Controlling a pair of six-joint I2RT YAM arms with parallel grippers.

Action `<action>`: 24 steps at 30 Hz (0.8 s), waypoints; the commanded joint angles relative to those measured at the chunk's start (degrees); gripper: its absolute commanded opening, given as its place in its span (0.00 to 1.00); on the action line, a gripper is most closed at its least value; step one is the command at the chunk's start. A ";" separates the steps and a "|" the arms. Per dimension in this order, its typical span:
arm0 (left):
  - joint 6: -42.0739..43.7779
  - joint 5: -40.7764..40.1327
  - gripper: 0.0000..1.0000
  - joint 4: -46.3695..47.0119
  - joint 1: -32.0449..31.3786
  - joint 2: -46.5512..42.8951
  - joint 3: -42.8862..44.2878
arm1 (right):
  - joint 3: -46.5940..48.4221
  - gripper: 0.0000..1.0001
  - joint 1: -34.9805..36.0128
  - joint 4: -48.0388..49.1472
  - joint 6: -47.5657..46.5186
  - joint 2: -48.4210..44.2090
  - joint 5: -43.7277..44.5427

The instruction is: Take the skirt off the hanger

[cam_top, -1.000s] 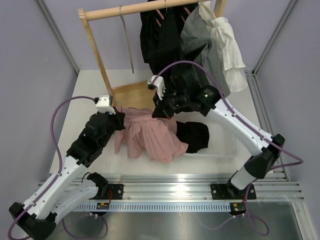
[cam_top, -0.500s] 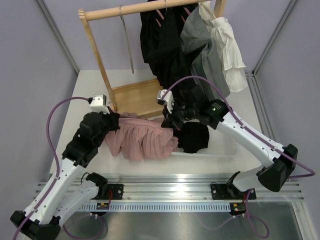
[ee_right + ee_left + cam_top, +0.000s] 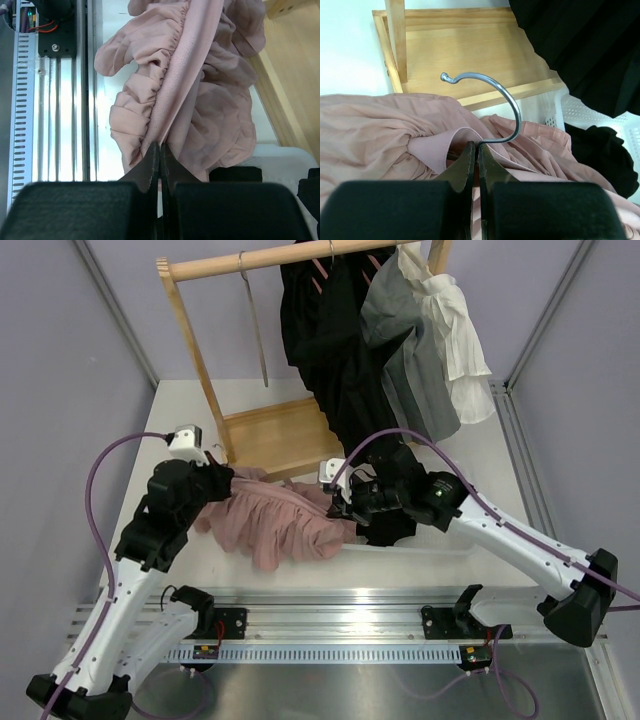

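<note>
The pink pleated skirt (image 3: 285, 525) hangs in the air between my two grippers. In the left wrist view its waistband (image 3: 427, 150) wraps the foot of a metal hanger hook (image 3: 512, 107); the remainder of the hanger is hidden inside the fabric. My left gripper (image 3: 476, 145) is shut on the hook's stem, at the skirt's left end (image 3: 222, 483). My right gripper (image 3: 160, 146) is shut on the skirt's gathered waistband (image 3: 182, 60), at the skirt's right end (image 3: 340, 502).
A wooden clothes rack stands behind, its base board (image 3: 270, 435) just beyond the skirt. Black garments (image 3: 330, 330) and grey and white ones (image 3: 430, 330) hang from its rail. A white basket (image 3: 440, 550) holding a black garment (image 3: 385, 520) sits at right. A metal rail (image 3: 330, 620) runs along the near edge.
The right gripper has pulled the waistband toward the near edge and right, while the left gripper drew the hook left. The skirt has slid left and stretched between them.
</note>
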 commanded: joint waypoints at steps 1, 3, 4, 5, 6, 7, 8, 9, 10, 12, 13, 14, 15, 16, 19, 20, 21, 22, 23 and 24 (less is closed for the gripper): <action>1.54 -11.23 0.00 5.97 3.47 0.27 4.78 | -2.05 0.00 1.23 -10.48 -1.66 -4.62 -1.01; 1.80 -11.50 0.00 6.14 3.47 0.97 4.08 | -0.21 0.00 1.68 -11.35 -1.83 -5.59 -2.24; 1.63 -11.15 0.00 6.49 3.47 1.67 3.73 | 0.49 0.00 2.20 -11.97 -2.09 -5.41 -2.51; 1.37 -10.88 0.00 6.67 3.47 1.94 3.55 | 1.63 0.00 2.73 -12.41 -2.35 -4.80 -2.86; 1.10 -10.62 0.00 6.76 3.55 2.11 3.37 | 2.08 0.00 3.34 -12.68 -2.53 -4.54 -2.86; 0.93 -10.44 0.00 6.67 3.38 2.73 3.37 | 3.47 0.00 4.13 -12.51 -2.27 -4.19 -3.30; 0.75 -10.09 0.00 6.76 3.47 3.08 3.37 | 4.53 0.00 4.31 -12.42 -1.83 -3.75 -3.48; 0.84 -10.00 0.00 6.93 3.47 3.34 3.11 | 5.67 0.00 4.31 -12.59 -1.39 -3.05 -3.74; 0.92 -9.83 0.00 7.02 3.47 3.43 3.02 | 6.90 0.00 4.31 -12.50 -1.30 -2.52 -3.65; 1.10 -9.39 0.00 7.02 3.47 3.70 2.58 | 9.54 0.00 4.31 -11.46 -1.30 -1.55 -2.78; 1.10 -9.21 0.00 6.85 3.47 3.70 2.41 | 10.42 0.00 4.31 -11.45 -1.48 -1.11 -2.51; 1.10 -9.12 0.00 6.76 3.47 3.52 2.41 | 12.08 0.00 4.31 -11.80 -1.74 0.20 -2.51; 1.10 -9.12 0.00 6.41 3.47 3.44 2.32 | 12.45 0.00 4.31 -12.41 -2.18 1.00 -2.42; 1.10 -9.21 0.00 6.41 3.47 3.17 2.40 | 12.02 0.00 4.31 -12.42 -2.44 1.79 -2.51; 1.10 -9.74 0.00 5.88 3.47 2.82 2.93 | 9.47 0.00 5.89 -11.71 -3.15 2.32 -1.81; 1.19 -9.91 0.00 5.88 3.55 2.91 3.19 | 8.07 0.00 7.03 -11.36 -3.32 2.15 -0.07; 1.19 -9.91 0.00 6.05 3.55 3.60 3.28 | 7.80 0.00 9.30 -10.84 -3.58 1.88 0.65; 1.19 -9.91 0.00 6.23 3.55 3.96 3.20 | 8.23 0.00 10.28 -10.83 -3.67 1.80 1.17; 1.10 -9.65 0.00 6.32 3.55 4.40 3.02 | 9.02 0.00 10.90 -11.09 -3.67 1.97 1.09; 0.75 -9.48 0.00 6.84 3.55 5.36 2.93 | 9.98 0.00 11.25 -11.97 -4.11 2.41 0.92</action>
